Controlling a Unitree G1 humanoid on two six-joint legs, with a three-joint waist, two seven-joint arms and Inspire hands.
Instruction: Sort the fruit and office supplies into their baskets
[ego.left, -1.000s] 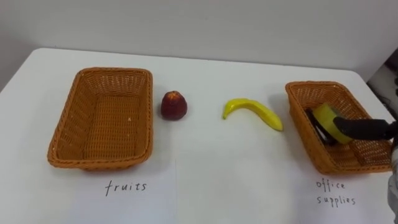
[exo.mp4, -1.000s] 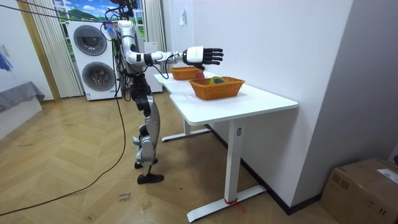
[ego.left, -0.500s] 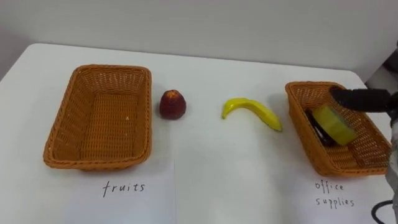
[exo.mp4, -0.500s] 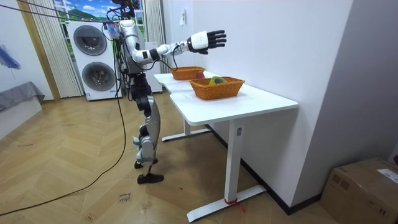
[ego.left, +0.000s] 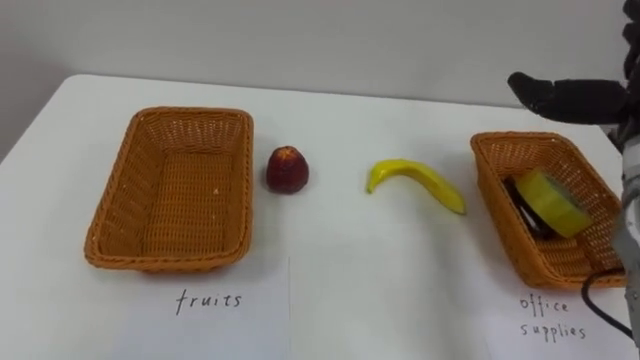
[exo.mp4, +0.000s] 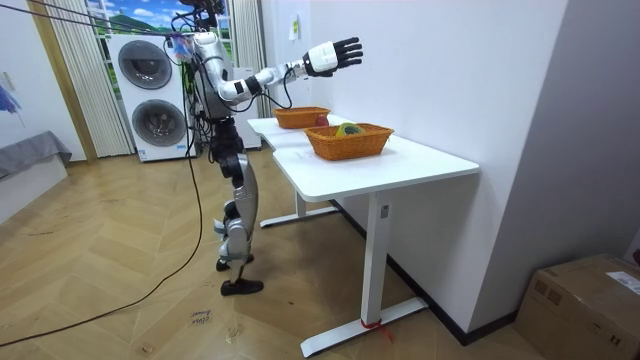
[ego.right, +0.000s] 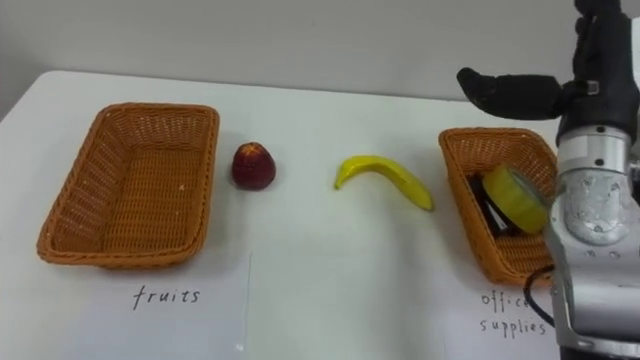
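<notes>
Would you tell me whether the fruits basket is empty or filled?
Empty: the fruits basket shows bare wicker; red fruit and banana lie on the table.

White desk (exo.mp4: 400, 165) on herringbone wood floor (exo.mp4: 120, 300), stacked washing machines (exo.mp4: 150, 95) behind, plain white wall (exo.mp4: 440, 70), cardboard box (exo.mp4: 590, 300)

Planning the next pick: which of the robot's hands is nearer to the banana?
Right. The right hand, open, is held high by the office supplies basket, to the right of the banana. Where the left hand is cannot be told.
</notes>
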